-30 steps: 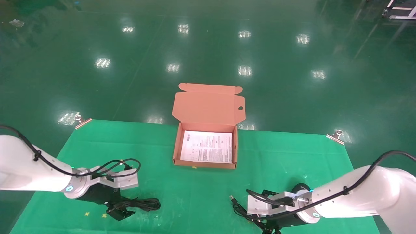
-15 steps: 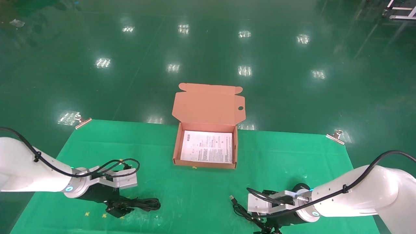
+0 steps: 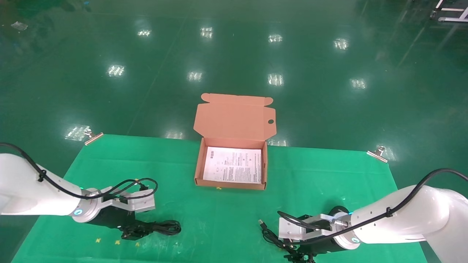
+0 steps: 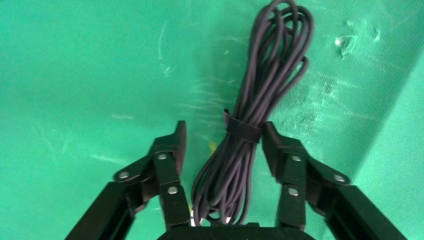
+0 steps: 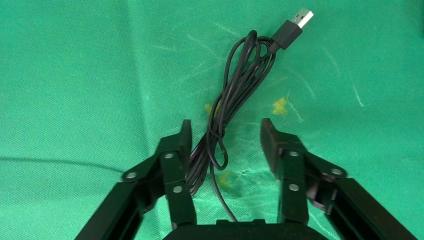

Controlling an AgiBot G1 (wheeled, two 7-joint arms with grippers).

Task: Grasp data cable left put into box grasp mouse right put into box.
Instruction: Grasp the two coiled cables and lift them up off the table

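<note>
While lying flat on the green mat, the data cable is sitting between the left gripper's wide fingers; the right gripper, equally wide, is straddling the mouse cord.

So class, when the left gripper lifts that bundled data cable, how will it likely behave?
The data cable probably lifts as one bundle, since a strap binds its middle. Its loose loops will likely droop. The left gripper has open fingers straddling the strap.

The data cable, a thin black looped bundle cinched by 1 band, lies flat on the green cloth at the near left. The box, salmon-orange, sits open at centre, lid upright, a printed sheet inside. The mouse itself is hidden; its cord with USB plug lies loosely coiled at the near right.
</note>
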